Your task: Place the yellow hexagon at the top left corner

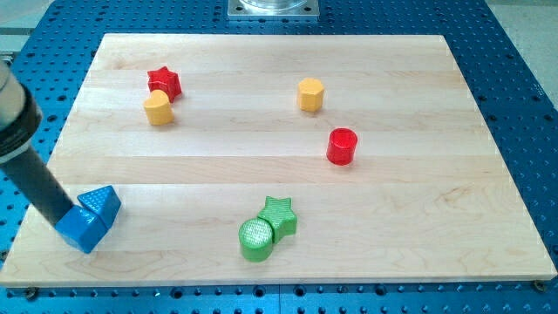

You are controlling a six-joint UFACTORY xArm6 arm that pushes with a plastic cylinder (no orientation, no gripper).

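Observation:
The yellow hexagon (310, 94) stands right of centre in the upper part of the wooden board (279, 174), far from the board's top left corner. My tip (63, 218) is at the board's lower left, far from the hexagon. It touches the left side of a blue block (81, 228), which has a blue triangle (103, 202) against it. The dark rod slants up to the view's left edge.
A red star (164, 82) and a second, rounded yellow block (158, 108) sit close together near the top left. A red cylinder (342, 146) is below right of the hexagon. A green star (279, 215) and a green cylinder (256, 239) touch at the bottom centre.

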